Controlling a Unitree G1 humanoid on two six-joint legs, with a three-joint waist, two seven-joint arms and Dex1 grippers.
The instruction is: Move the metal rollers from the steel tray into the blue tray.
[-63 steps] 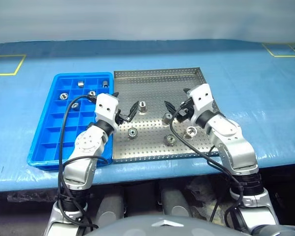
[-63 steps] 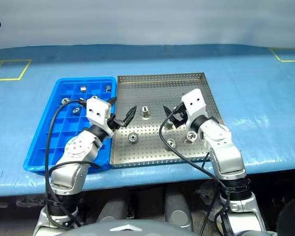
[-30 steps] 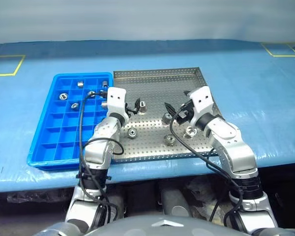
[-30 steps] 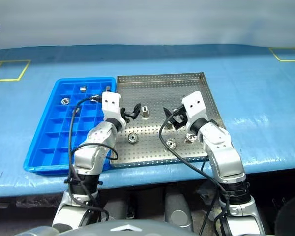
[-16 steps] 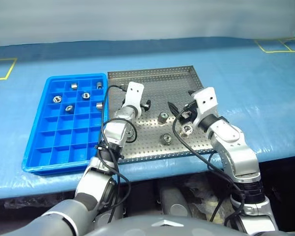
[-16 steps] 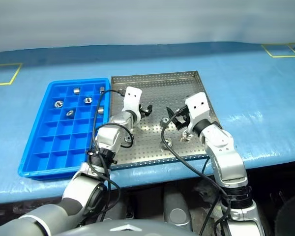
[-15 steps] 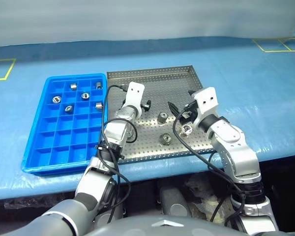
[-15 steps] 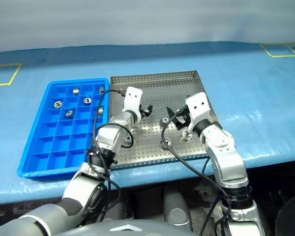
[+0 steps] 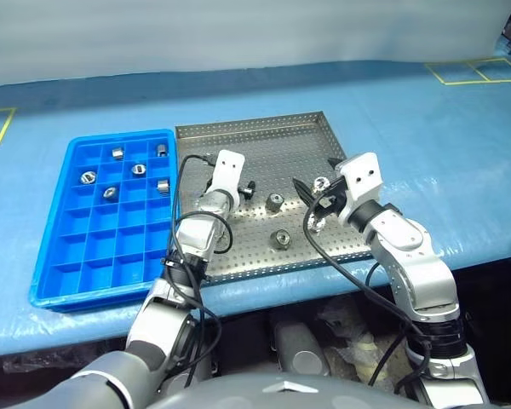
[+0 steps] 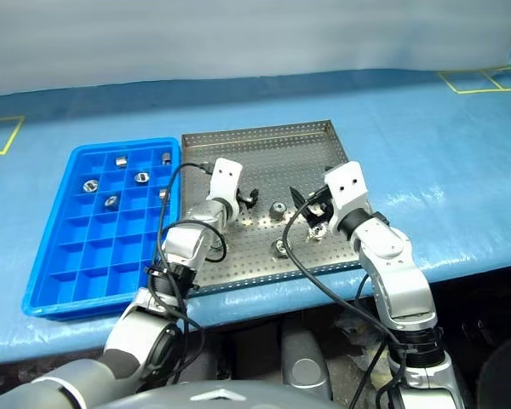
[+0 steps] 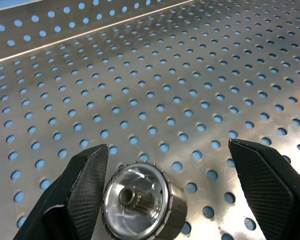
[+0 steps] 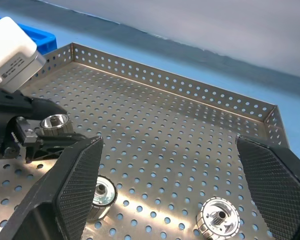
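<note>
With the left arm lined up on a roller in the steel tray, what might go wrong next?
1. In the left wrist view the roller sits hard against one finger of the open left gripper, off centre, so closing may push it aside.
2. The right gripper hangs close over the steel tray; the arms may collide.

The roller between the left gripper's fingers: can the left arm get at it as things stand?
Probably yes. The left gripper is open, its fingers either side of the roller on the steel tray, with nothing between them.
</note>
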